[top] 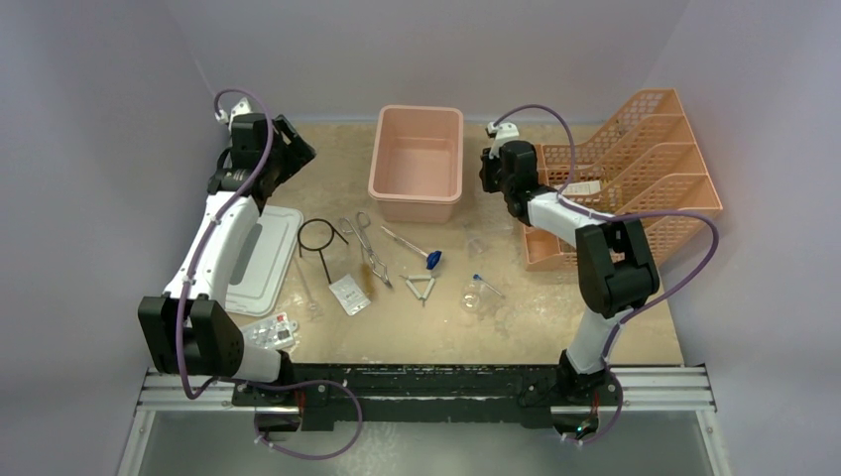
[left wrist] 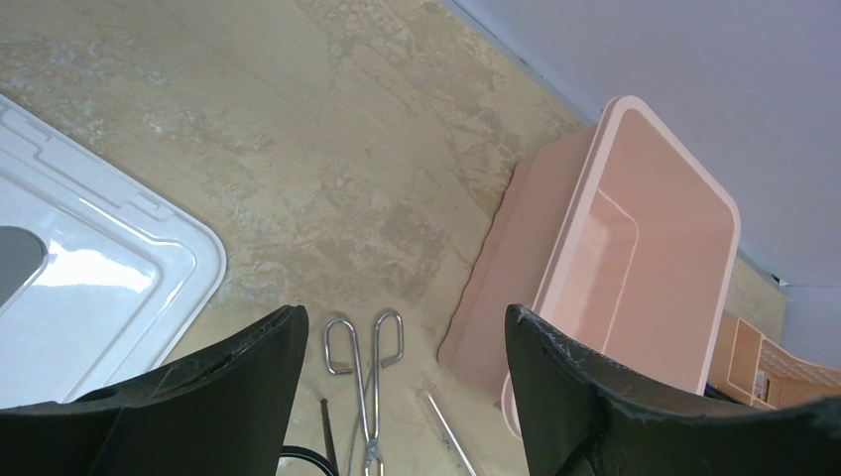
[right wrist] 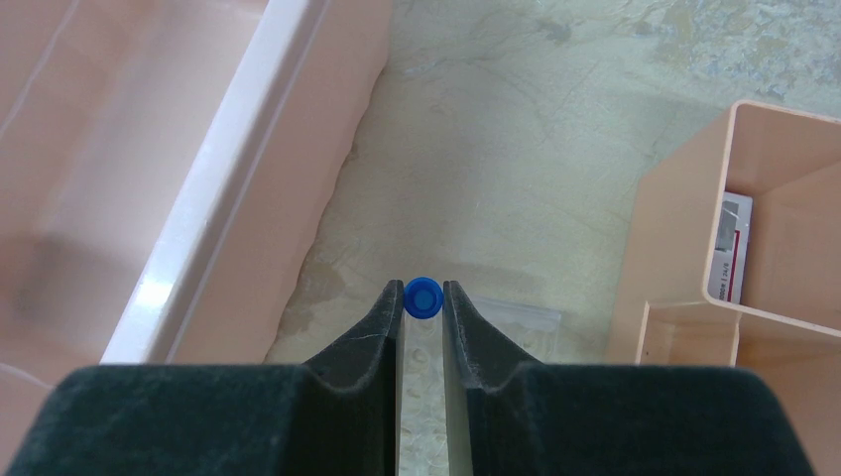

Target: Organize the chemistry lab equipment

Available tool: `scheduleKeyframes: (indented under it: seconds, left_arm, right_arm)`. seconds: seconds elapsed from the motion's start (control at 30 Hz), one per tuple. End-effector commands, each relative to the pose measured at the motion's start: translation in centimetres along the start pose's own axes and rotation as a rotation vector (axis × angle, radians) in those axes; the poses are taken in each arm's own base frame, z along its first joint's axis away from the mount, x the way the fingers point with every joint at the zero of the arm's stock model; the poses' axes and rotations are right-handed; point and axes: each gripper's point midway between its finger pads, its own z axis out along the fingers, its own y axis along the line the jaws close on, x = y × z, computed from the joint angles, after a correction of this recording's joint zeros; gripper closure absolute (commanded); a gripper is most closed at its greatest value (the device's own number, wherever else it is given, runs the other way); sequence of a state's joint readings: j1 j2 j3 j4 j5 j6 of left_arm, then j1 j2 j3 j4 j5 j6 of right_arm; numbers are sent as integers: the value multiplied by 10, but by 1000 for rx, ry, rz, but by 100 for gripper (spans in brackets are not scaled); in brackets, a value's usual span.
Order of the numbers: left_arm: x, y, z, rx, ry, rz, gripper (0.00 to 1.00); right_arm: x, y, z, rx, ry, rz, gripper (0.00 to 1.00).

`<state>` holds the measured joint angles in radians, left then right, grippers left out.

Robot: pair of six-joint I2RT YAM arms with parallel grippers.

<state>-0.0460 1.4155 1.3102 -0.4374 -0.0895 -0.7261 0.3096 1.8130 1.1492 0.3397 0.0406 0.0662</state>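
The left arm reaches to the far left, elbow low near its base; the left hand point(left wrist: 405, 315) hangs over the bench point(top: 555, 317) with its fingers spread wide, holding nothing. The right arm stretches far. The right hand point(right wrist: 423, 290) sits between the pink tub point(top: 417, 208) and the orange racks point(top: 655, 149), pinching a small blue-capped piece point(right wrist: 423, 298) above a clear bag point(right wrist: 506, 319).

The bench is mottled tan, ringed by pale lilac walls point(top: 417, 50). Loose at mid-bench lie the black wire ring point(top: 319, 250), tongs point(top: 369, 252), blue-tipped rod point(top: 409, 244), wire triangle point(top: 418, 279), clear glassware point(top: 474, 296) and a white packet point(top: 349, 294).

The tub stands open, and its white lid point(top: 273, 253) lies flat at left. One rack compartment holds a labelled packet point(right wrist: 732, 238).
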Motion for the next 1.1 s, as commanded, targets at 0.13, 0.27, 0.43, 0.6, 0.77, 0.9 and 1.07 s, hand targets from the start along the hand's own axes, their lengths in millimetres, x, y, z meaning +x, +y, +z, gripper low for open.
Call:
scheduleKeyframes:
  seconds: [0.13,0.27,0.43,0.6,0.77,0.9,1.07]
  left_arm:
    - [-14,-4,-10,32,-50,-25,28]
    - [-11,-2,-9,28,-48,-29,28]
    - [-10,0,-8,25,-47,-32,28]
    - [-10,0,-9,25,-46,-32,29]
    - [-10,2,-9,20,-44,-30,29]
    - [-9,2,-8,18,-43,-28,29]
    - [-7,4,-9,17,-42,-34,29]
  right_arm:
    - [-9,2,-15,-7,-12,-33,88]
    - [-11,3,-18,-13,-16,-42,88]
    - [-7,5,-16,-28,-9,-46,88]
    - [0,5,-7,-25,-5,-41,88]
    - [-1,-1,2,10,-33,-53,88]
    - [1,-7,7,39,-41,-52,88]
    - [5,-11,7,65,-44,-47,88]
